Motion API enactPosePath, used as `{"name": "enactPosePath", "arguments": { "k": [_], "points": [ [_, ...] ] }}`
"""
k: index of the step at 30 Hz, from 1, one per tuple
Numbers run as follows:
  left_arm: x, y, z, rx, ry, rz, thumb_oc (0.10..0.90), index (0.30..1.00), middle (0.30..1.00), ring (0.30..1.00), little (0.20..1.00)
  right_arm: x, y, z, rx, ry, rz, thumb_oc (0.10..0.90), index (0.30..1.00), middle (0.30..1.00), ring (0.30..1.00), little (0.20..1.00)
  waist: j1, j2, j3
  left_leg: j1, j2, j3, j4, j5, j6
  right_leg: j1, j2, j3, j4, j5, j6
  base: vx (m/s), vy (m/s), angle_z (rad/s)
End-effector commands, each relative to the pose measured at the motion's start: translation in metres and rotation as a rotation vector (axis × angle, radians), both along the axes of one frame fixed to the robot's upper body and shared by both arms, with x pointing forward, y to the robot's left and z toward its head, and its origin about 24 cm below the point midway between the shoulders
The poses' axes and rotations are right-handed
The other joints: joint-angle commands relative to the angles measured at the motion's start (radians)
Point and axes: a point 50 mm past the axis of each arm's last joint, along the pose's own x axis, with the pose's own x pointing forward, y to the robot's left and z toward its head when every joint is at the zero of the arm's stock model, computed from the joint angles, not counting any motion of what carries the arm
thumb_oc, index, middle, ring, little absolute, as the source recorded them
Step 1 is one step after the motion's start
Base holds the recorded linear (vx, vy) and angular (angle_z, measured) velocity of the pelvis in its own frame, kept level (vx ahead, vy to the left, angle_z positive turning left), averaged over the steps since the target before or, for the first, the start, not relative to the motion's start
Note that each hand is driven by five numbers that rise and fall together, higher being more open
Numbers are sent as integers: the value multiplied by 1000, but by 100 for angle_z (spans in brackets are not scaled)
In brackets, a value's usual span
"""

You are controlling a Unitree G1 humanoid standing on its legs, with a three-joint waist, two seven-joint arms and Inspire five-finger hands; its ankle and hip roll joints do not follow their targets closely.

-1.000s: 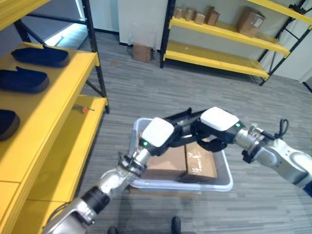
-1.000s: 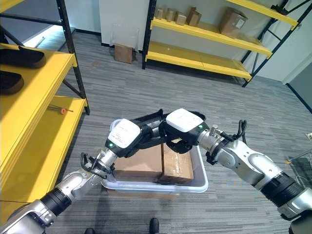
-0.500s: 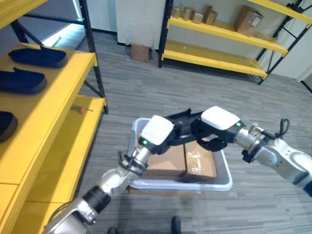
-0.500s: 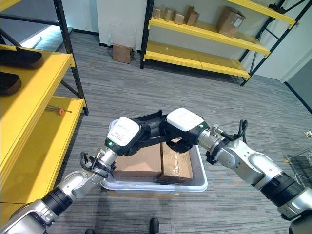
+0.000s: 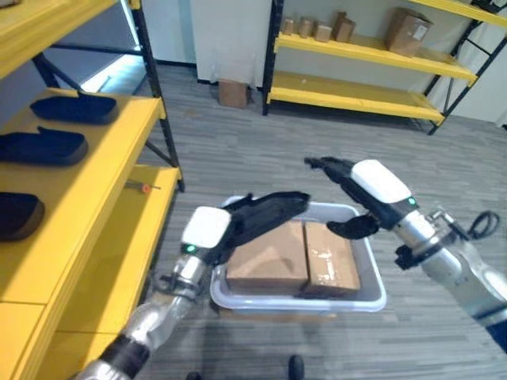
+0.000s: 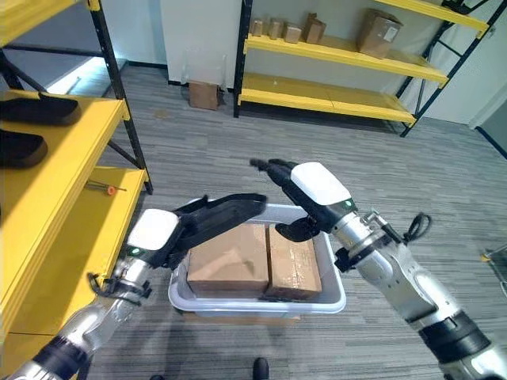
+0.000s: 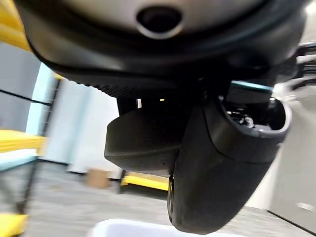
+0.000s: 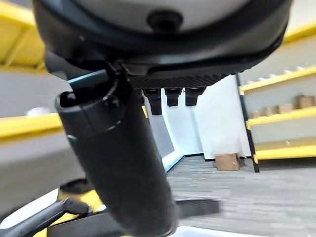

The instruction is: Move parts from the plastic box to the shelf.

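Left eye view: cartons [image 5: 293, 255] possibly filling box [image 5: 375, 294].

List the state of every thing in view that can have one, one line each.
left hand: nearly closed, fingers straight, empty, above the plastic box.
right hand: open, empty, raised over the box.
plastic box: on the floor, lidless.
two cardboard boxes: closed, side by side inside it.
dark parts: lying on the yellow shelf.

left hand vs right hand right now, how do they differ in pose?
The left hand stretches flat and low over the plastic box; the right hand is raised higher, above the box's far rim, thumb hanging down. Only the right is open, and both hold nothing; the cardboard boxes remain inside.
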Motion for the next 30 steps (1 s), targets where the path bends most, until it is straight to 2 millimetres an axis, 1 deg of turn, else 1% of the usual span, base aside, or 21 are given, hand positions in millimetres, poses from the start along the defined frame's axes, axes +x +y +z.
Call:
{"name": "enactPosePath", "arguments": {
  "k": [1,2,3,5,7,11,13,15,16,18,19,20,22,23,24,25,26,27,28,30],
  "points": [
    [22,-9,64,-106,-304,-66,400,300,300,300,300,-3,7,45,149,-180,62,900,1000,1000,1000,1000,10,14,-69,50,44,-33,-6,-47,-3,42,-24,-20,39,-2,39,-53,-49,-1],
    [18,-1,61,-116,-296,-36,400,300,300,300,300,-5,5,43,195,-176,54,900,1000,1000,1000,1000,9,21,-67,46,44,-33,-6,-35,-2,37,-25,-19,40,3,36,0,0,0],
    [16,5,60,-127,-290,-15,400,300,300,300,300,-6,3,40,215,-167,44,900,1000,1000,1000,1000,10,28,-70,49,45,-34,-6,-42,-5,41,-24,-19,40,-5,38,-15,-41,-1],
    [11,15,58,-127,-279,16,400,300,300,300,300,-8,3,33,235,-152,34,900,1000,1000,1000,1000,11,38,-72,51,47,-37,-6,-37,-7,41,-22,-20,51,-17,34,4,-42,0],
    [3,25,55,-145,-272,65,400,300,300,300,300,-12,2,26,291,-127,24,900,1000,1000,1000,1000,9,48,-70,56,52,-37,-6,-34,-7,41,-18,-21,72,-34,27,-20,-54,0],
    [-11,39,50,-183,-273,132,400,300,300,300,300,-22,2,17,353,-102,22,900,1000,1000,1000,1000,13,69,-66,57,62,-48,-6,-18,-12,41,-7,-30,104,-67,14,-25,-66,1],
    [-19,45,51,-204,-286,167,400,300,300,300,300,-23,1,10,400,-84,0,900,1000,1000,1000,1000,15,81,-61,56,75,-60,-6,1,-14,31,7,-29,137,-91,3,-46,-91,6],
    [-26,51,51,-214,-296,192,400,300,300,300,300,-23,3,6,410,-66,2,900,1000,1000,1000,1000,20,90,-54,58,87,-63,-6,18,-13,16,23,-24,168,-118,-11,-69,-112,3],
    [-31,53,52,-229,-309,210,400,300,300,300,300,-21,5,3,421,-52,3,900,1000,1000,1000,1000,29,94,-46,60,98,-66,-6,37,-13,2,37,-20,192,-133,-18,-70,-121,-2],
    [-35,55,52,-235,-315,218,400,300,300,300,300,-20,7,2,422,-44,11,900,1000,1000,1000,1000,31,98,-43,62,104,-67,-6,45,-12,-6,46,-13,206,-144,-25,-51,-113,-5],
    [-42,57,51,-257,-322,239,400,300,300,300,300,-18,11,4,431,-48,33,900,1000,1000,1000,1000,45,101,-35,67,119,-70,-6,75,-13,-17,64,-14,232,-163,-39,-116,-323,-13],
    [-48,57,52,-280,-340,247,400,300,300,300,300,-13,22,12,448,-69,84,900,1000,1000,1000,1000,79,104,-14,54,150,-91,2,133,-20,-36,96,-22,277,-193,-62,-118,-325,-12],
    [-48,57,53,-280,-341,249,400,300,300,300,300,-12,23,12,448,-70,86,900,1000,1000,1000,1000,75,105,-13,53,152,-93,1,135,-22,-39,98,-24,282,-196,-64,-63,-151,-6],
    [-48,54,55,-293,-347,234,400,300,300,300,300,-9,28,17,462,-91,107,900,1000,1000,1000,1000,88,107,-3,43,161,-104,2,154,-28,-44,107,-34,295,-206,-73,-105,-204,5],
    [-49,51,55,-313,-347,220,400,300,300,300,300,-6,40,26,488,-115,159,900,1000,1000,1000,1000,116,112,14,24,174,-124,1,187,-35,-52,119,-51,311,-219,-85,-231,-332,24],
    [-47,46,59,-318,-353,191,400,300,300,300,300,-2,52,34,500,-147,205,900,1000,1000,1000,1000,141,119,43,-17,183,-152,-3,251,-57,-61,128,-82,318,-225,-100,-274,-297,45],
    [-45,44,61,-321,-358,179,400,300,300,300,300,0,57,37,505,-163,219,900,1000,1000,1000,1000,139,122,57,-51,181,-170,-6,287,-65,-66,126,-112,315,-224,-108,-301,-269,104],
    [-42,38,60,-342,-340,151,400,300,300,300,300,0,60,39,526,-166,230,900,1000,1000,1000,1000,148,116,80,-98,168,-141,-6,322,-64,-59,113,-155,297,-216,-115,-254,-216,114],
    [-38,32,60,-341,-319,98,400,300,300,300,300,2,62,33,540,-131,223,900,1000,1000,1000,1000,156,100,90,-92,141,-126,9,293,-54,-56,94,-179,277,-201,-111,-218,-189,132],
    [-37,28,64,-341,-328,70,400,300,300,300,300,0,62,31,531,-132,226,900,1000,1000,1000,1000,156,90,85,-77,123,-132,53,240,-45,-50,77,-200,241,-173,-106,-155,-80,133]
  ]
}}
